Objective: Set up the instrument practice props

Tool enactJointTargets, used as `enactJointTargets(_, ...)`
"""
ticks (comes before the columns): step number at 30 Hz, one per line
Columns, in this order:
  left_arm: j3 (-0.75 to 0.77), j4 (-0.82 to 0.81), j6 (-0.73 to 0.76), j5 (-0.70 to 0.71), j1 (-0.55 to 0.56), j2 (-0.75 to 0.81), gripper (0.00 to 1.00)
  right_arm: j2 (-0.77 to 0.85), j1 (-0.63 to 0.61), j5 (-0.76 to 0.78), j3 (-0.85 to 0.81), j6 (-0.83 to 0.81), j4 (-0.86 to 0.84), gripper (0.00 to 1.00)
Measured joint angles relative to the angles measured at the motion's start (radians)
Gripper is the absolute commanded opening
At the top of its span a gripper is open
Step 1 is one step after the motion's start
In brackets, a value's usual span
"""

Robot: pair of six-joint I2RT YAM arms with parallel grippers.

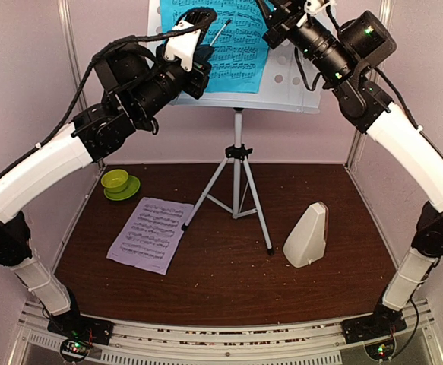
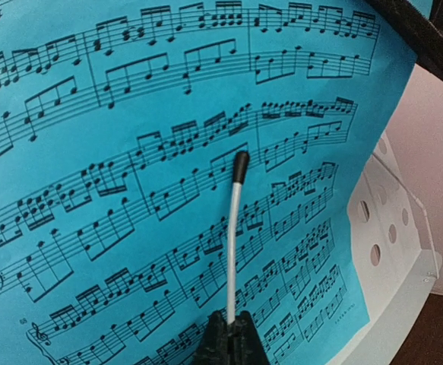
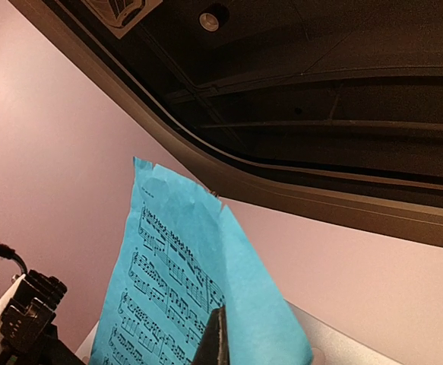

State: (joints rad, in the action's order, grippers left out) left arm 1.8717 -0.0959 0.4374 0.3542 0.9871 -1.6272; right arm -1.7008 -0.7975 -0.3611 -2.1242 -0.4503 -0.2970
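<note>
Cyan page [image 1: 240, 61], from above, is sitting on the music stand [image 1: 297, 95] between both jaws. I'm judging the lilac page [image 1: 151, 234] and metronome [image 1: 307, 236], lying on the desk [image 1: 229, 281] far below, unplaced. Left wrist: left jaws are clenching a thin rod [image 2: 235, 228]. Right wrist: right jaws are pinching the page's edge.

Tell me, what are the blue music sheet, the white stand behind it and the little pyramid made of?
The cyan sheet looks like thin matte paper: its top edge creases and curls. The stand's desk seems white-painted sheet metal, punched with round holes, though plastic is possible. The pyramid looks like smooth cream plastic, faintly glossy, or painted wood.
</note>
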Motion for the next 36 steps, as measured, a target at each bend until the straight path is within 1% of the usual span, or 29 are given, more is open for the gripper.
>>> enactJointTargets(5, 0.0, 0.0, 0.001, -0.008, -0.005, 0.0, 0.0, -0.032, 0.001, -0.02, -0.035, 0.006, -0.015, 0.0)
enactJointTargets(14, 0.0, 0.0, 0.003, -0.024, -0.011, 0.0, 0.0, -0.052, 0.0, -0.035, -0.036, 0.064, -0.034, 0.0)
enactJointTargets(34, 0.0, 0.003, 0.023, -0.029, -0.013, 0.0, 0.0, -0.092, -0.016, -0.035, -0.042, 0.116, -0.074, 0.0)
enactJointTargets(36, 0.0, 0.003, 0.023, -0.029, -0.013, 0.0, 0.03, -0.092, -0.016, -0.034, -0.042, 0.117, -0.076, 0.0)
